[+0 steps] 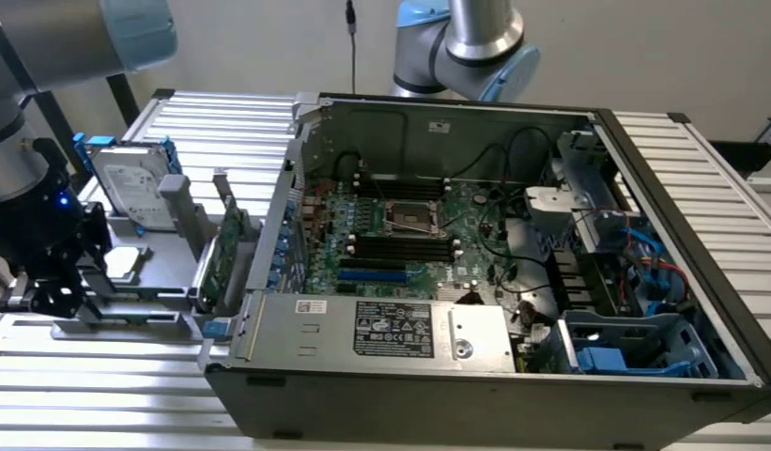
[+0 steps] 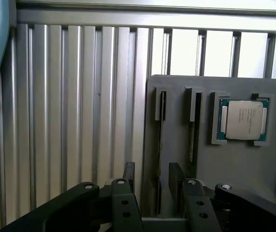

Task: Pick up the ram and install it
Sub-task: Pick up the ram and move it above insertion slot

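Note:
My gripper [image 2: 152, 181] hangs open over the grey parts holder [image 2: 244, 164], and its two black fingers [image 2: 129, 176] stand apart. A narrow slot in the holder runs between them, and the ram [image 2: 160, 145] stands in it edge-on as a thin dark strip, free of both fingers. A second thin strip [image 2: 194, 140] stands in the neighbouring slot just outside the gripper. In the exterior view my gripper [image 1: 44, 293] is at the holder's near end on the exterior view's left. The motherboard's long black slots [image 1: 404, 246] lie inside the open computer case [image 1: 485, 376].
A processor chip [image 2: 243, 120] lies in a recess of the holder beside the slots. A hard drive [image 1: 132, 193] and a larger green card [image 1: 232, 254] stand on the holder between my gripper and the case wall. A second arm [image 1: 467, 42] rises behind the case.

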`<state>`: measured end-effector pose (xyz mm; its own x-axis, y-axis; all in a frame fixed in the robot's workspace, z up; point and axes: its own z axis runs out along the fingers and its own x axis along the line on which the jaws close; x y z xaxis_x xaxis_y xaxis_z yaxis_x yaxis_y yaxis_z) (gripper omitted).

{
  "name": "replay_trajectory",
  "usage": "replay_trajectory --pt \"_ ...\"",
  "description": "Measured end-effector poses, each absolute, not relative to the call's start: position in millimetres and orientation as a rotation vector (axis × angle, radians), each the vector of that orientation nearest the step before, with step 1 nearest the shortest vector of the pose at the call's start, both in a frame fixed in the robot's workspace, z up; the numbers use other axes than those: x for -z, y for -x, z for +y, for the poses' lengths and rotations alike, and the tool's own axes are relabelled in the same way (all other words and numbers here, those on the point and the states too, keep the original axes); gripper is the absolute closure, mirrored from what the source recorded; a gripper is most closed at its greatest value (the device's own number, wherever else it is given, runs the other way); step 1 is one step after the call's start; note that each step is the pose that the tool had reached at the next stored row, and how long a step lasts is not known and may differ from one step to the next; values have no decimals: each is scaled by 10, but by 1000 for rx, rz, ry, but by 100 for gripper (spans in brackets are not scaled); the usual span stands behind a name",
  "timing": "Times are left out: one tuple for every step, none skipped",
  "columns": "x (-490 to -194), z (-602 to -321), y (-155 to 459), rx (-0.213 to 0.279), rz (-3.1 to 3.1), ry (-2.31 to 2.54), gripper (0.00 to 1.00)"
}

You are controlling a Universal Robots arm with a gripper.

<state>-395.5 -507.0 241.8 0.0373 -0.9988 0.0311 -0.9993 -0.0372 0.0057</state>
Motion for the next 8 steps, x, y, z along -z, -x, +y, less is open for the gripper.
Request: replay_trajectory --pt "-2400 -5070 3955 -29 -2162 -2244 58" --pt "-2382 -5070 3955 -29 -2162 -2244 58" --pt "-2363 -5070 3955 -29 -2162 -2244 58" --pt "-2344 -5070 3955 -29 -2162 -2244 58" --pt "-2326 -5070 3955 -29 -2162 -2244 58" --pt "-2309 -5070 3955 -29 -2162 -2244 58" --pt "-2291 -5071 3955 -29 -2161 -2244 58" --pt "-2272 -5070 3955 -29 -2161 -2244 58"
